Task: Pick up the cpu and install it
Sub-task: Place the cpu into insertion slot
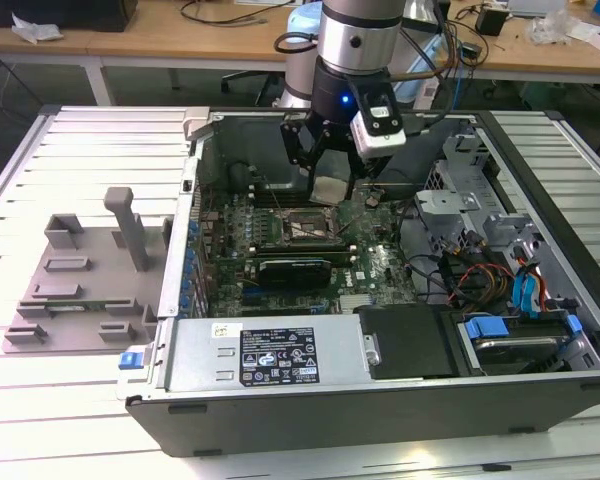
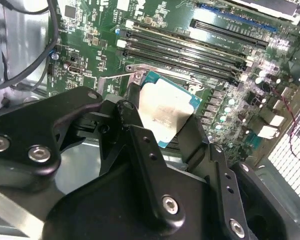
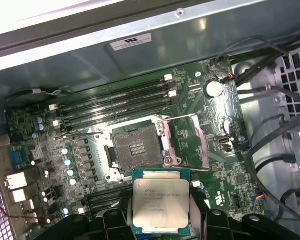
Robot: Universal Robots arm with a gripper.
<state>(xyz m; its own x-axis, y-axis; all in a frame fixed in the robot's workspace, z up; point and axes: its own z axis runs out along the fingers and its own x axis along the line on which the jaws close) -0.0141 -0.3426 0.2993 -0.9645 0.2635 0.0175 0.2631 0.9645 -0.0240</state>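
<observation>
Silver-topped cpu (image 1: 335, 192) gripped by the claw (image 1: 330, 180) over the open case (image 1: 380, 400)
Exterior view: chip hangs above the motherboard (image 1: 370, 265). Second wrist view: black fingers (image 2: 195, 137) pinch its opposite edges. First wrist view: open socket (image 3: 139, 146) sits just beside it; a skewed descent could, I judge, bend pins.

The cpu (image 3: 160, 207), in the gripper (image 3: 159, 224), hangs over the motherboard (image 3: 222, 172) near the socket (image 3: 137, 150).
</observation>
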